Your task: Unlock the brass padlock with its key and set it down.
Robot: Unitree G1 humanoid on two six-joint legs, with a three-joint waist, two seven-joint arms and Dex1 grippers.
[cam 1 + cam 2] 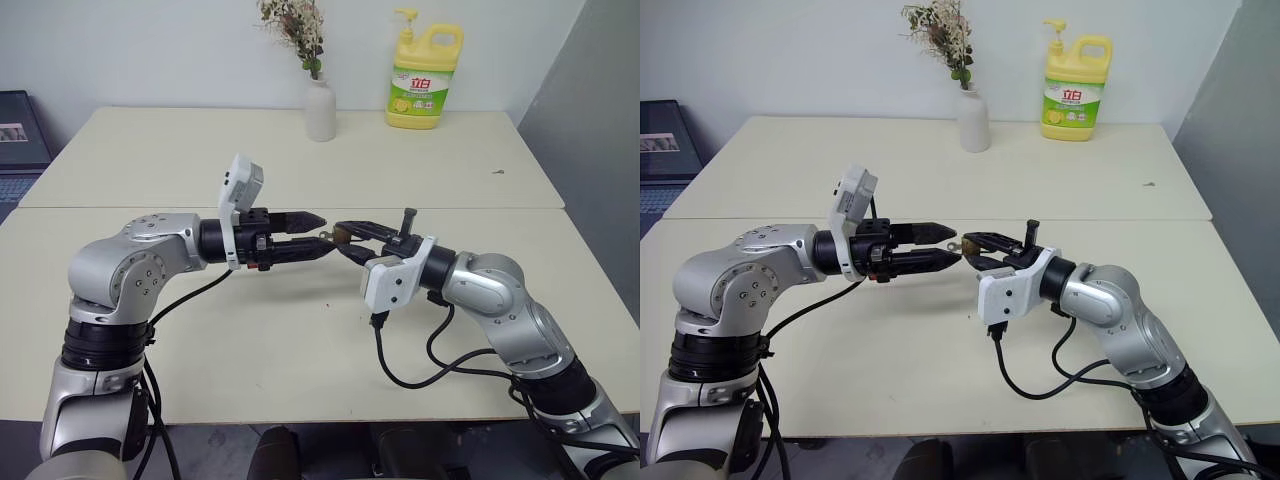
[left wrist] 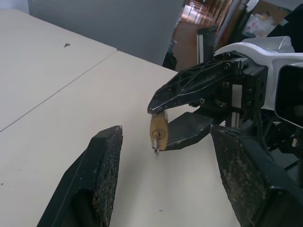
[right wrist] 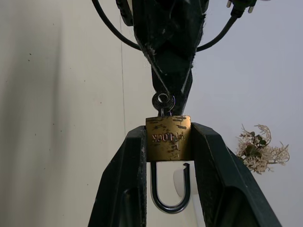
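Up close, our right gripper is clamped on the brass padlock, squeezing its body from both sides above the table. The shackle hangs free at one end, sprung out of the body, and the key sits in the keyhole. Facing it, our left gripper has its fingers spread wide, gripping nothing, tips just beside the key. Farther back stand a white vase of dried flowers and a yellow soap bottle.
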